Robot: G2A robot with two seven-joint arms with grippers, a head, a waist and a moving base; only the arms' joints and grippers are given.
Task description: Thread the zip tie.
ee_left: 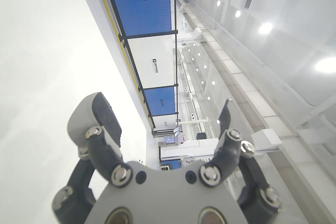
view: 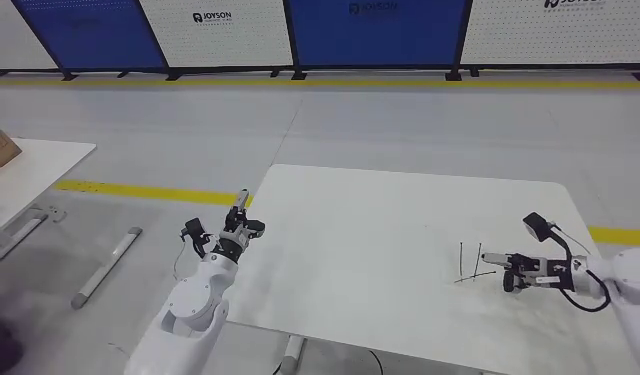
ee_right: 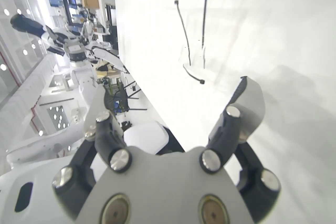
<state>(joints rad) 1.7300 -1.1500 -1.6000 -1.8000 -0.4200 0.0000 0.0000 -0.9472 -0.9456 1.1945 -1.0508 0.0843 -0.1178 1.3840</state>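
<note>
3 black zip ties [ee_right: 203, 30], flat on white table [view: 380, 245], near R jaws. R jaws: wide open, empty. L jaws: wide open, empty, by table edge.

A white counter [view: 400, 225] stands on a grey floor [view: 400, 125] crossed by a yellow line [view: 150, 192], with blue and white panels [view: 380, 15] behind, another white table [view: 45, 160] at left and ceiling lights [ee_left: 265, 28] overhead.

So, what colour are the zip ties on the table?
The zip ties are black; the right wrist view shows them best.
</note>
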